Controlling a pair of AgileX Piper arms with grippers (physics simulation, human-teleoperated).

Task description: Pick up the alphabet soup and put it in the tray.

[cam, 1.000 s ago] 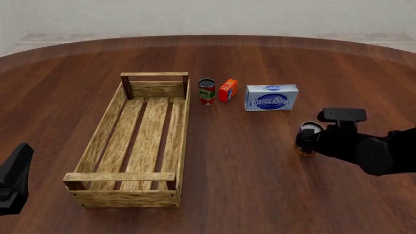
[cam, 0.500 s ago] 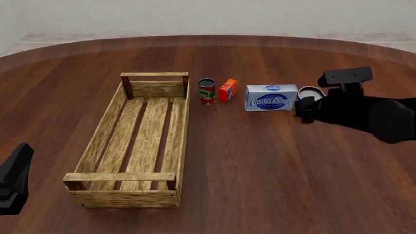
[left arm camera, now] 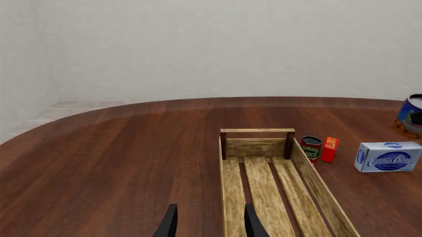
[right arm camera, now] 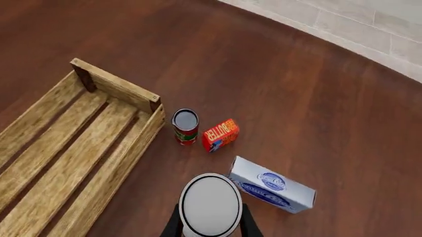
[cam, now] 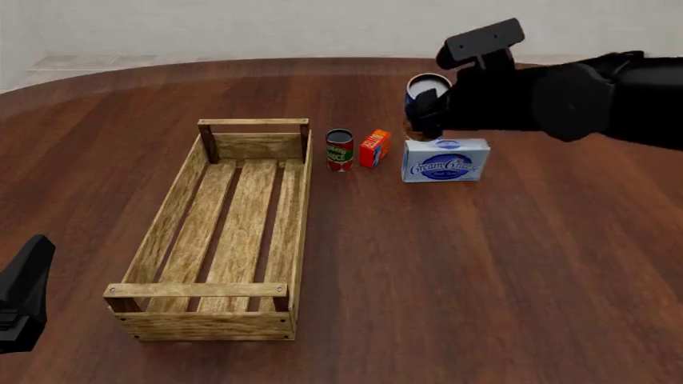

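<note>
Up in the front view, the right gripper (cam: 429,102) sits in the upper right of the frame, its fingers pinching the alphabet soup (cam: 426,90) by the sides. The can is lifted off the table (cam: 449,272), above and just behind the cream cheese box (cam: 445,160), with its long axis roughly upright and its silver lid facing up. The tray (cam: 221,232) lies at centre left, its long axis running from the lower edge toward the upper part of the frame. Just right of its far end stand a small red-and-green can (cam: 339,150) and an orange butter box (cam: 373,148). The left gripper (cam: 21,296) shows only as a dark shape at the lower left edge; its fingers cannot be judged there.

In the left wrist view, the left gripper's fingers (left arm camera: 169,224) are spread apart, the left one over bare table and the right one in front of the tray's left side. The alphabet soup (left arm camera: 412,114) shows at the right edge, clear of the table.

In the right wrist view, the alphabet soup's lid (right arm camera: 210,203) faces the camera at the bottom centre, a finger pressed against each side. The tray (right arm camera: 72,148) lies at the left, well apart from the can.
</note>
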